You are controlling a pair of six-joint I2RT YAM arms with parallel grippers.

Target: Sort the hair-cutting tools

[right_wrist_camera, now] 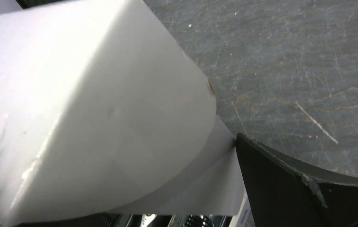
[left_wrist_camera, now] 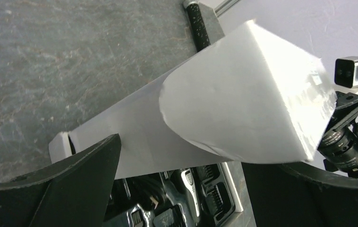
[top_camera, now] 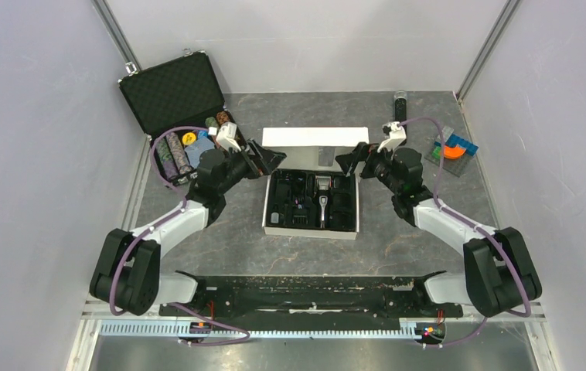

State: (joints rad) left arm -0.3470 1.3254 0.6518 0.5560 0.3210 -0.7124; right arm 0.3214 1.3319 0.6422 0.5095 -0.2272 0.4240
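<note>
The silver-and-black hair clipper lies in the black insert of a white box at the table's middle. Black comb attachments sit in slots beside it. The box's white lid is swung back behind it. My left gripper is open at the lid's left end and my right gripper is open at its right end. In the left wrist view the lid fills the space between the fingers, with the clipper and combs below. The right wrist view is mostly lid beside one finger.
An open black case with stacks of colourful chips stands at the back left. A thin black stick with a clear tip lies at the back right, and also shows as the stick. Coloured blocks sit at the right wall.
</note>
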